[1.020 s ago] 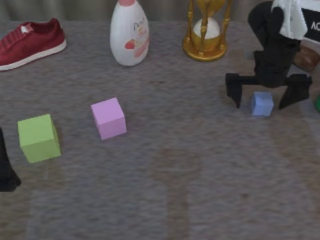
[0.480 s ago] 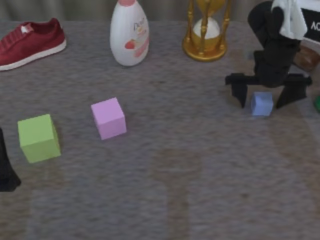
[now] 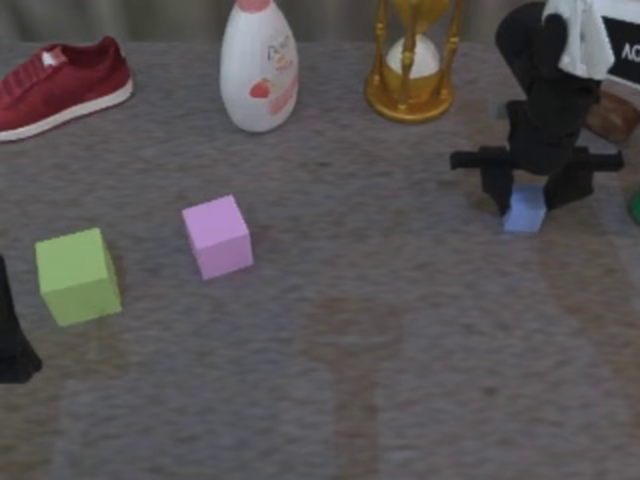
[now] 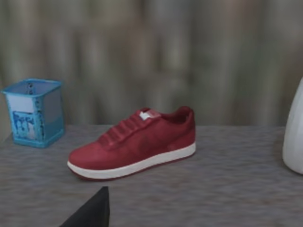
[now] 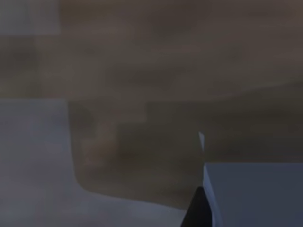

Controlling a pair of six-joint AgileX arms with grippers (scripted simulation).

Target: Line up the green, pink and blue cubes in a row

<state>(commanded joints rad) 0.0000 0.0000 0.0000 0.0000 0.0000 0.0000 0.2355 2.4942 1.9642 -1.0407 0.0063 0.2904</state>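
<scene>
At the table's right side, right gripper (image 3: 527, 193) is down over the blue cube (image 3: 525, 213). Its 2 dark fingers (image 3: 497, 187) stand close on either side of the cube, jaws narrowed to about the cube's width; they look to be touching its sides, though from above contact is not certain. Cube sits on the surface, upper part hidden under the gripper. Right wrist view: a blue-grey block face fills the lower corner with a dark finger edge against it; the rest is blurred brown and grey.

Left gripper (image 3: 14, 350) parked at the table's left edge, only a black part showing; I cannot tell how its jaws stand. Left wrist view shows 1 dark fingertip (image 4: 92, 212) low in the picture.

Green cube (image 3: 77, 275) lies near the left edge, just beside the left gripper but apart from it. Pink cube (image 3: 217, 236) sits to its right and slightly farther back, apart from it, turned a little askew. Both are well apart from the blue cube across the table.

Surface: mottled grey-brown table (image 3: 350, 380). Along the far edge, left to right: red sneaker (image 3: 62, 84) with white sole, white bottle (image 3: 259, 70) with pink cap and label, gold hourglass (image 3: 415, 65). Left wrist view adds a light blue square container (image 4: 34, 112) beside the sneaker. A small dark green thing (image 3: 634, 205) shows at the right edge. Backdrop: pale, blurred vertical folds like a curtain.
</scene>
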